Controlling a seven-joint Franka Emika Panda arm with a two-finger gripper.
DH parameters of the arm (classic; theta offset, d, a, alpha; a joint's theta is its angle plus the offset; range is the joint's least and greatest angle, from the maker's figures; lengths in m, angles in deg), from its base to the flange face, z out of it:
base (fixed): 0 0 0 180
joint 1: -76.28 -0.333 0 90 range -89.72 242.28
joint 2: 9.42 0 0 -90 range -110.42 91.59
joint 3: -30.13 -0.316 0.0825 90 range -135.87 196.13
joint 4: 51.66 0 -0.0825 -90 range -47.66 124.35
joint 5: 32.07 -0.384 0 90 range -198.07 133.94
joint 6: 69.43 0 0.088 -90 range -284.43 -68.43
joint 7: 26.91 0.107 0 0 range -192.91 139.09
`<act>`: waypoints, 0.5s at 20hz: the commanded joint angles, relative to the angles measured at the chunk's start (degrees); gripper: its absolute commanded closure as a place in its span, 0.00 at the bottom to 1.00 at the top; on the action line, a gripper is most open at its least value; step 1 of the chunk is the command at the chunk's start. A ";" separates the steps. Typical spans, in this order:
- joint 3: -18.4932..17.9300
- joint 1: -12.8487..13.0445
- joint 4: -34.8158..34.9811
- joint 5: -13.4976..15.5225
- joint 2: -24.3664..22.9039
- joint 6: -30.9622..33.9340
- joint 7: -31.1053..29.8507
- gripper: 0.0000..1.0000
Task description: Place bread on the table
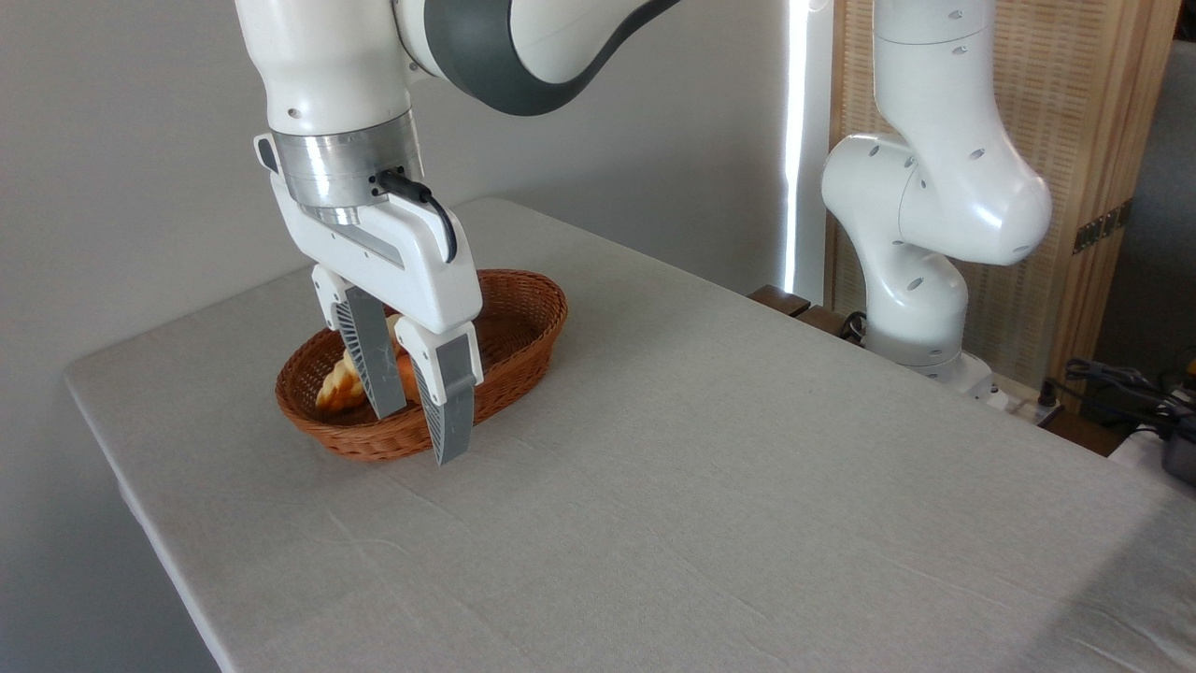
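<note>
Table, grey-beige cloth, runs off the frame at bottom and right; its near-left rounded corner and long left edge are in view.

Left of centre: one oval wicker basket sits on the cloth, well in from the left edge. Inside it, one pale golden twisted bread, only its left end showing; the rest is hidden behind the gripper's fingers. An orange-brown patch shows between the two fingers; too little is visible to name it.

One gripper hangs over the basket's near side, fingers pointing down and spread apart, nothing between the pads. The left finger hangs above the basket in front of the bread; whether it touches is unclear. The right finger overlaps the near rim.

Right of the basket: broad bare cloth, open to the far edge and the near edge.

Far right: the arm's white base stands beyond the table edge, upper links cut off by the top of frame. Dark cables at right edge, blurred.
</note>
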 commanded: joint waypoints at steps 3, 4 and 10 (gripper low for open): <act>0.49 0.09 0.34 0.10 1.01 -1.85 -0.55 0.00; 0.58 0.18 0.51 0.10 0.93 -1.85 -0.46 0.00; 0.85 0.18 1.13 0.10 0.57 -2.11 -0.37 0.00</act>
